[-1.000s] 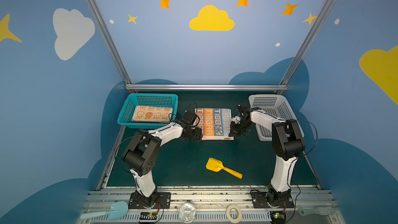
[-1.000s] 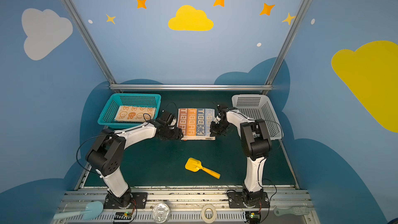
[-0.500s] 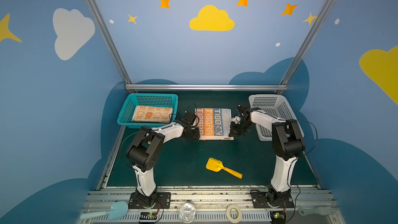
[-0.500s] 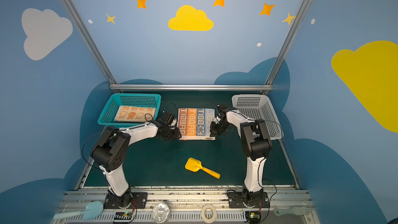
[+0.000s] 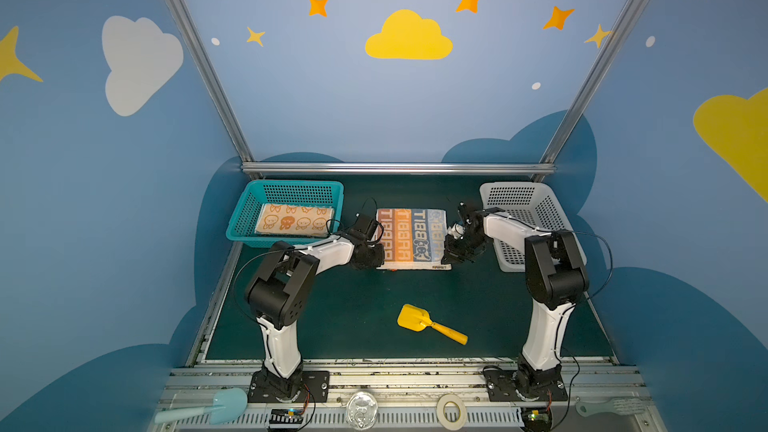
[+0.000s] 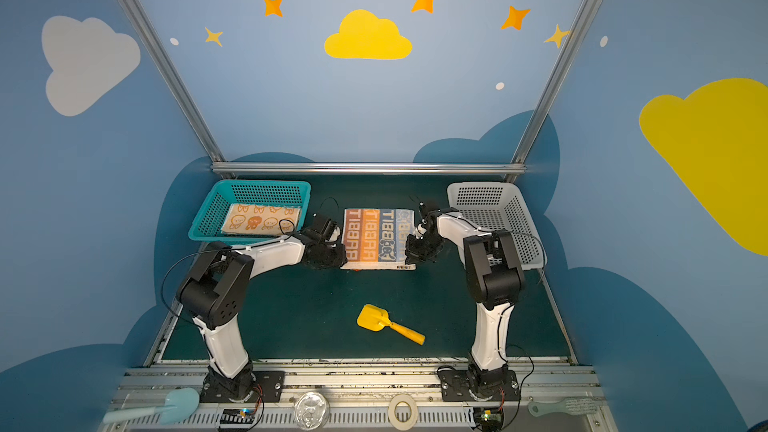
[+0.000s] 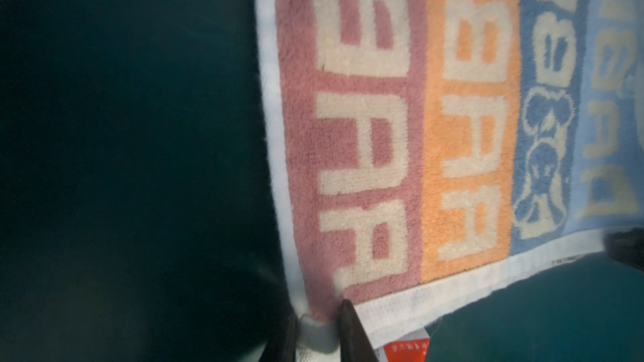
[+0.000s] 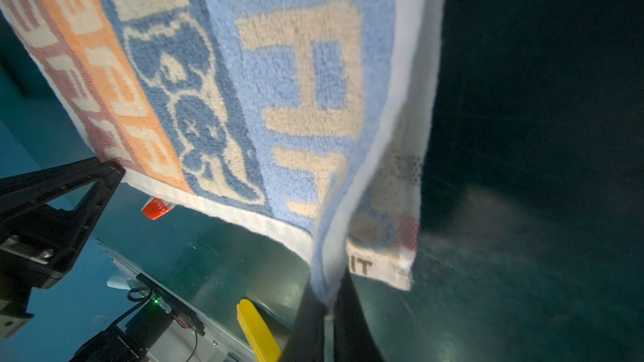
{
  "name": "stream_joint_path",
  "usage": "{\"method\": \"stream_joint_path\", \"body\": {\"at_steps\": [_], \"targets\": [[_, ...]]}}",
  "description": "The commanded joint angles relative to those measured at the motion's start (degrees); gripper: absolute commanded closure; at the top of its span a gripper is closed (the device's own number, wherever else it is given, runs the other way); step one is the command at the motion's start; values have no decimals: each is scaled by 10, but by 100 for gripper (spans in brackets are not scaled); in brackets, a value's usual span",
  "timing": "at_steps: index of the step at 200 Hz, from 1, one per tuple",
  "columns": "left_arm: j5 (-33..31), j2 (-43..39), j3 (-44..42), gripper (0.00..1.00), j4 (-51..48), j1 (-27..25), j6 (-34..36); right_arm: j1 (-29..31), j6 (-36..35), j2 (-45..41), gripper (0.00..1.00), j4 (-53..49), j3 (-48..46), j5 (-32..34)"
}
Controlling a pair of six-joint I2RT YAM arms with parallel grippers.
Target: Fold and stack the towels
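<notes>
A striped towel (image 5: 411, 238) (image 6: 378, 238) with pink, orange and blue bands and cream lettering lies spread on the green mat between my arms. My left gripper (image 5: 379, 263) (image 7: 319, 315) sits at its near left corner, shut on the bunched white hem of the towel (image 7: 418, 134). My right gripper (image 5: 446, 258) (image 8: 329, 294) is shut on the near right corner of the towel (image 8: 278, 81), which it holds slightly raised, with the edge drooping beside the fingers. A folded orange-and-cream towel (image 5: 295, 220) (image 6: 259, 220) lies in the teal basket (image 5: 245, 211).
A white basket (image 5: 540, 209) stands at the back right, close behind my right arm. A yellow scoop (image 5: 415, 320) lies on the mat in front of the towel. A tape roll (image 5: 451, 409), a round lid and plastic utensils lie along the front rail.
My left gripper has slid in to the striped towel's near left corner and its jaws have closed on the hem. The right gripper has kept its hold without moving.
</notes>
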Motion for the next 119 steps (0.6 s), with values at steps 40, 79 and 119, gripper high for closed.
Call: {"method": "stream_joint_path", "body": {"at_steps": [40, 79, 119], "targets": [[-16, -12, 8, 83, -22, 3, 16, 1, -2, -12, 100, 0, -3, -6], [-22, -18, 20, 83, -38, 3, 22, 3, -3, -12, 100, 0, -3, -5], [-23, -23, 20, 84, -40, 2, 23, 4, -3, -12, 100, 0, -4, -6]]}}
